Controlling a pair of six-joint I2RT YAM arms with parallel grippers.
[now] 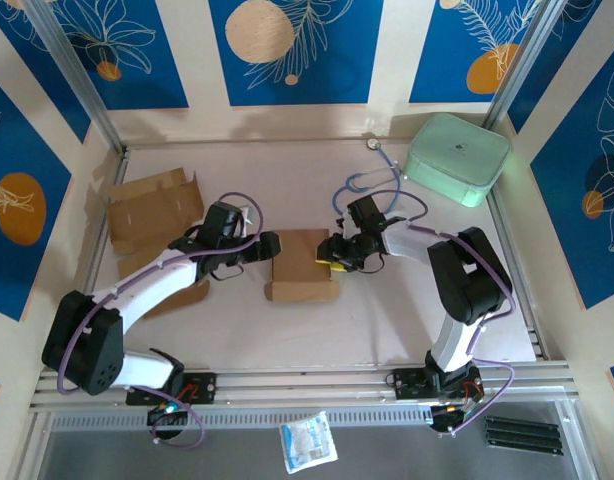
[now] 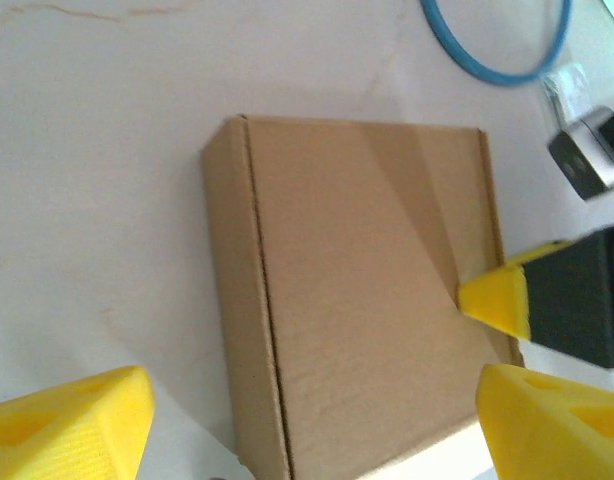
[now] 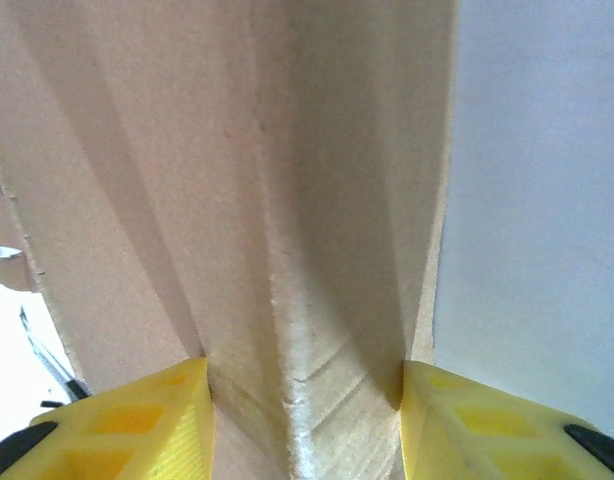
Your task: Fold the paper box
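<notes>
Top external view: both arms bend inward to the paper box (image 1: 299,265). Left gripper (image 1: 270,246) is spread wide at its left edge; right gripper (image 1: 335,256) clamps its right edge.

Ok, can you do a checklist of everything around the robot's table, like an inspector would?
Surface: pale table, a few faint marks.
Job's things: brown box in the middle, lid down; flat cardboard at the far left.
Clutter: mint case in the far right corner; blue tube near it; packet and black strips on the near ledge.
Grippers: left gripper open at the box's left side; right gripper clamped on the box's right edge.
Cables: purple cables run along both arms.
Surroundings: blue-and-cream walls, metal frame.
</notes>
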